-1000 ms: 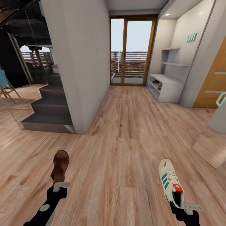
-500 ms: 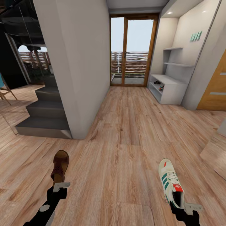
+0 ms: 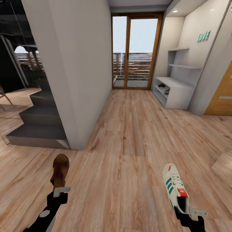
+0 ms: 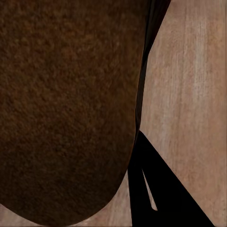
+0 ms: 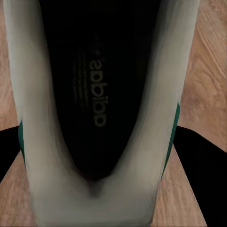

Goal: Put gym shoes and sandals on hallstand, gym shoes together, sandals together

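Note:
My left gripper [image 3: 59, 190] is shut on the heel of a brown sandal [image 3: 60, 170], held toe-forward above the corridor floor [image 3: 129, 135]. The sandal's dark brown footbed [image 4: 61, 109] is close up in the left wrist view. My right gripper [image 3: 186, 211] is shut on the heel of a white gym shoe [image 3: 173, 185] with green stripes. The right wrist view looks into the shoe's opening [image 5: 94, 94], with black fingers [image 5: 201, 163] at its sides. The light-grey hallstand [image 3: 176, 95] stands far ahead on the right. A dark sandal [image 3: 161, 85] and a gym shoe [image 3: 166, 91] lie on its low shelves.
A white wall corner [image 3: 77, 80] juts out on the left, with dark grey stairs [image 3: 37, 124] behind it. A glass door [image 3: 135, 51] closes the corridor's far end. A wooden door [image 3: 222, 95] is right of the hallstand. A pale panel [image 3: 224, 166] lies at the right edge.
The whole picture has shifted, so the camera has moved forward and turned a little. Both grippers and the shoes they hold sit at the same places in the picture.

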Available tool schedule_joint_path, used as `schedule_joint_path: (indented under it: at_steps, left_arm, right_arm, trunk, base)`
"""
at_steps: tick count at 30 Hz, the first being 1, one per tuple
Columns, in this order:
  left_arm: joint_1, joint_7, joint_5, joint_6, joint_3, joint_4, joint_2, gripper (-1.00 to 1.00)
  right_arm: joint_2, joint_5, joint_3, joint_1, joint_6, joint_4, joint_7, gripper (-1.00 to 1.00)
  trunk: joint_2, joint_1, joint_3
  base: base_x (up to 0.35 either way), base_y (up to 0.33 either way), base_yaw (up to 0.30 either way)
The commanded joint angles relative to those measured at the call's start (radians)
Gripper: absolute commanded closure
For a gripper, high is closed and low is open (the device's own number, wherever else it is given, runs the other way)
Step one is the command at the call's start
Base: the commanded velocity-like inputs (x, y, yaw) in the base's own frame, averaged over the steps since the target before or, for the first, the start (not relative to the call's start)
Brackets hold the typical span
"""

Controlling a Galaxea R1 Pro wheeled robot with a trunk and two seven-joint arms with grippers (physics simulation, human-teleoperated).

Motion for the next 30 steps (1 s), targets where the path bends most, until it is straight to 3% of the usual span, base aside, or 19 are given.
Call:
schedule_joint_path:
  at_steps: [1, 30]
  left_arm:
    - [-0.001, -0.004, -0.014, -0.004, 0.009, 0.0, -0.001, 1.0]
    - [-0.001, -0.005, -0.014, -0.004, 0.011, -0.002, -0.001, 1.0]
  right_arm:
    - [0.0, -0.011, -0.002, -0.001, -0.003, 0.001, 0.008, 1.0]
    - [0.0, -0.011, -0.002, -0.001, -0.003, 0.001, 0.008, 1.0]
  trunk:
    - [0.0, 0.0, -0.001]
    - [0.0, 0.0, -0.008]
  base:
    - [0.34, 0.0, -0.18]
    - [0.34, 0.0, -0.09]
